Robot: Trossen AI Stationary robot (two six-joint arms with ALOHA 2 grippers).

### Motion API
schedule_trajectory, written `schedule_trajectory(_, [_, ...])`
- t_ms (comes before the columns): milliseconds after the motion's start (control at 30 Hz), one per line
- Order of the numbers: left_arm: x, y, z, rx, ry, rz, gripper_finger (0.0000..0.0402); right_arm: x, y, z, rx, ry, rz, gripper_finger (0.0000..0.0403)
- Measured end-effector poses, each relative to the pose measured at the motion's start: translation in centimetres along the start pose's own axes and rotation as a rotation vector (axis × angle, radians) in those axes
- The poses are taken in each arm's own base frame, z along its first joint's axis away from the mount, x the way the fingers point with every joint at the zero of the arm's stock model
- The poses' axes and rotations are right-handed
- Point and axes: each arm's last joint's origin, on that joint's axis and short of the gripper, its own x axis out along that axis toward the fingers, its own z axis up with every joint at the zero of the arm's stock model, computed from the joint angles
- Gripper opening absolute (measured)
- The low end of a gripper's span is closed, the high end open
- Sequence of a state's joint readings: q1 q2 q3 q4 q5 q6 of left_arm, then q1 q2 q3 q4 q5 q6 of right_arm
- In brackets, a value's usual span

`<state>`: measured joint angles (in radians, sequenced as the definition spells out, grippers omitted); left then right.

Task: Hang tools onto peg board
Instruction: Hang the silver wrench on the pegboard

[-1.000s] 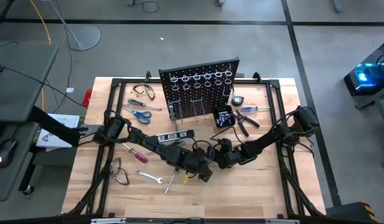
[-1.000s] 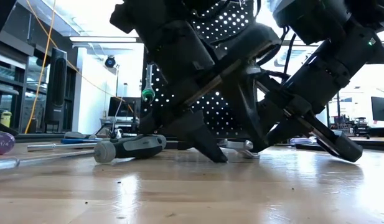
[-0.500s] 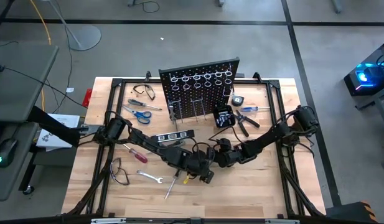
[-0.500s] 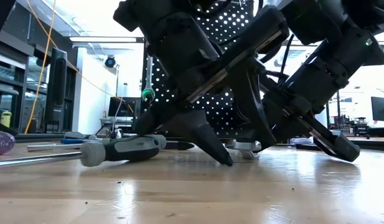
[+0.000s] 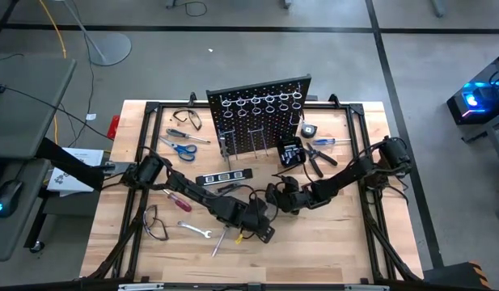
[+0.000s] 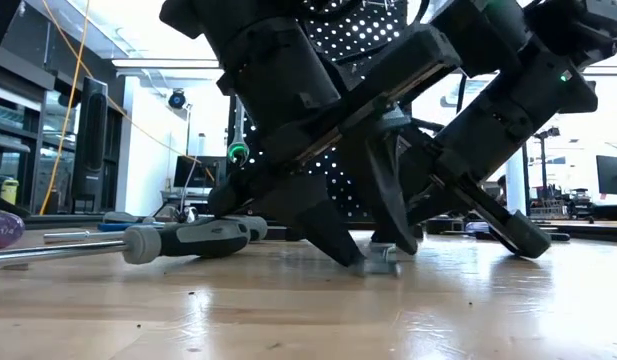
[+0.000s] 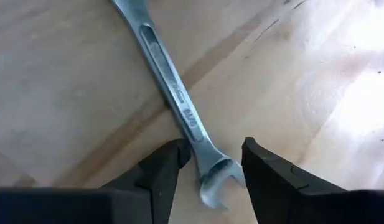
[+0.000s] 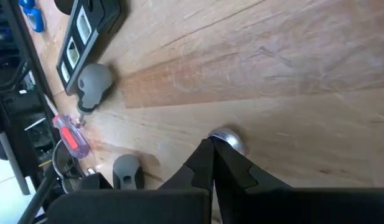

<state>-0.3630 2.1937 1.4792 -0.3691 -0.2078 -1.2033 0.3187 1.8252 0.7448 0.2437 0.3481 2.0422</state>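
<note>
Across the desk [image 5: 346, 242], the peg board [image 5: 261, 117] stands upright at the far edge, its rings and hooks facing the arms, and most tools lie flat near its foot: scissors [image 5: 179, 148] and a screwdriver [image 5: 175, 201] off to its left side, pliers [image 5: 318, 158] just to its right. Well in front of the board, both arms meet low over the wood. The left gripper [image 7: 207, 165] has its fingers [image 7: 163, 171] spread either side of a wrench [image 7: 173, 93], straddling the shaft just above its open jaw end and not yet pinching it. The right gripper [image 8: 211, 163] sits just beside it, fingers pressed together with nothing between them, tips resting by a small silver knob on the wood. The grip is so near the wrench's end that the long shaft may swing or slip out when raised, and thin flat steel lying flush on wood may skid away as the fingers close. The two arms are also close enough to knock together on the lift. From above, the arms hide the wrench; the low view shows mostly dark links, a grey-handled driver [image 6: 188, 240] and a bit of the wrench's silvery end at the fingertips, and what the silver knob belongs to cannot be made out.
</note>
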Motion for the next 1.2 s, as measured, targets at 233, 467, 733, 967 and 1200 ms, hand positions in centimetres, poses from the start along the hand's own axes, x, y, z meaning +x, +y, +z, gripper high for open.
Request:
schedule_trajectory(233, [0.6, 0.2, -0.2, 0.058, 0.012, 0.009, 0.0035, 0.0, 0.0, 0.0, 0.023, -0.007, 0.008, 0.0000])
schedule_trajectory(467, [1.1, 0.2, -0.2, 0.038, 0.029, -0.014, 0.0002, 0.0, 0.4, -0.1, 0.073, 0.002, 0.045, 0.0000])
schedule_trajectory(733, [-1.0, 0.3, -0.5, 0.103, 0.008, 0.051, 0.0001, -0.1, -0.2, 0.0, -0.026, -0.033, -0.004, 0.0000])
schedule_trajectory(967, [-2.3, 1.3, -0.3, 0.229, 0.042, 0.167, 0.0000, -0.3, -1.0, -0.1, -0.115, -0.040, -0.078, 0.0000])
schedule_trajectory(1200, [-3.6, 3.0, -0.5, 0.343, 0.078, 0.366, 0.0000, -1.1, -2.3, -1.1, -0.071, -0.085, -0.116, 0.0000])
